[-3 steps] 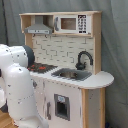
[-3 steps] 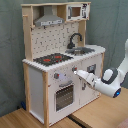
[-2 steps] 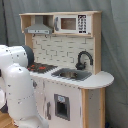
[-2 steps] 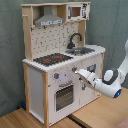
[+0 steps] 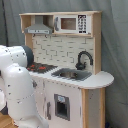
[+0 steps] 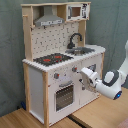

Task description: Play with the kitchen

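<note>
A: Where's the gripper [image 6: 84, 75] relative to the kitchen [image 6: 60, 60]?

B: Second exterior view: it's at the front panel, just below the counter edge, near the knobs [image 6: 74, 70] right of the oven door [image 6: 64, 95]. The arm [image 6: 111, 82] comes in from 3 o'clock, long axis roughly level. The fingers are spread; can't tell whether it's touching.

A: Room to move?

B: Open floor at 4–5 o'clock. Counter lip overhangs at 12. First exterior view: the arm [image 5: 17, 85] blocks the kitchen's stove [image 5: 41, 67] side; sink [image 5: 72, 75] and faucet [image 5: 83, 59] are unobstructed.
</note>
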You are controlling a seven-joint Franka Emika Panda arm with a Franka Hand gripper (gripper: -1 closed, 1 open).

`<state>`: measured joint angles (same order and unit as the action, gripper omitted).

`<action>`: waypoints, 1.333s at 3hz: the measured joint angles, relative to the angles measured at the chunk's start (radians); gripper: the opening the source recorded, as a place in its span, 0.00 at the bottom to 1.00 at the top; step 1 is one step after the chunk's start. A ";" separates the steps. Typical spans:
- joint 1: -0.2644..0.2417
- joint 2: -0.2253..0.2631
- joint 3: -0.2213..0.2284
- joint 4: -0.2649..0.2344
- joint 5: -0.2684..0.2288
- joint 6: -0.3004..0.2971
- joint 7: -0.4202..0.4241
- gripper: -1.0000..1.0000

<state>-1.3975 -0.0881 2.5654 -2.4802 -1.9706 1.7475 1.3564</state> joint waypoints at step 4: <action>-0.004 -0.055 -0.002 -0.051 0.005 -0.016 0.531 1.00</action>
<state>-1.4019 -0.1431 2.5637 -2.5311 -1.9652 1.7316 1.8877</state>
